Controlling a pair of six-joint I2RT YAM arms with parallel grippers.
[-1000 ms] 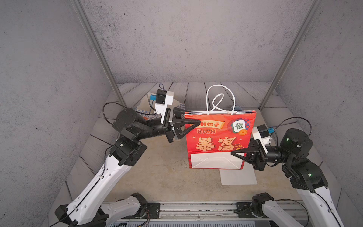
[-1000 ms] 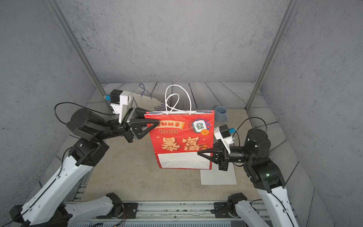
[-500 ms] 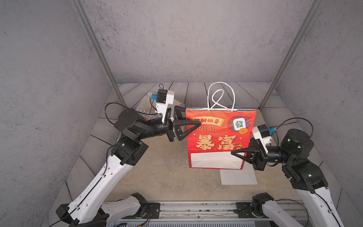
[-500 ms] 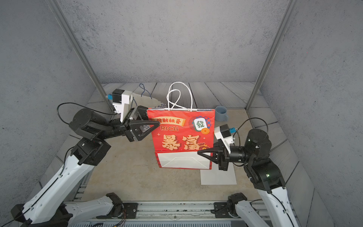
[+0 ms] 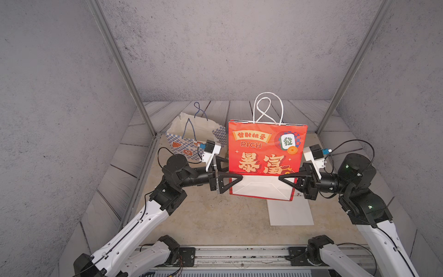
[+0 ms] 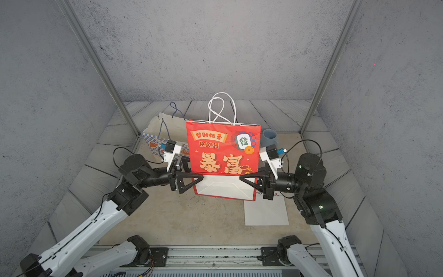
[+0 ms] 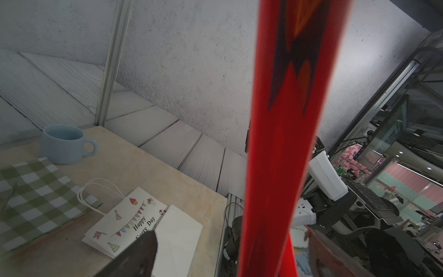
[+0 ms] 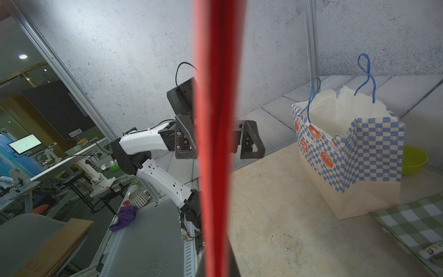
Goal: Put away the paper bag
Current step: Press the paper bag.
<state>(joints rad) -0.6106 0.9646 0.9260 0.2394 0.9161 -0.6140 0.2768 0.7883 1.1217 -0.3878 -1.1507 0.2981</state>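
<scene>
A flattened red paper bag (image 5: pixel 266 153) with white cord handles and gold lettering is held upright over the middle of the beige tabletop (image 5: pixel 203 215), its printed face toward the camera head and its white folded base turned up along the front. The right gripper (image 5: pixel 281 178) is clamped tight on the bag's lower right edge, fingers pointing inward across the fold. The left gripper (image 5: pixel 233 169) is spread wide at the opposite lower edge, one finger in front of the paper and one behind; the left wrist view shows clear gaps on both sides of the bag (image 8: pixel 215 96), so it grips nothing. The bag's bottom edge is clear of the table. Behind the left arm stands an open blue-and-white checked paper bag (image 5: pixel 191 141) with blue handles. A white flat paper bag (image 5: pixel 290 211) lies on the table below the right gripper, and a pale blue mug (image 6: pixel 269 138) sits behind the red bag.
</scene>
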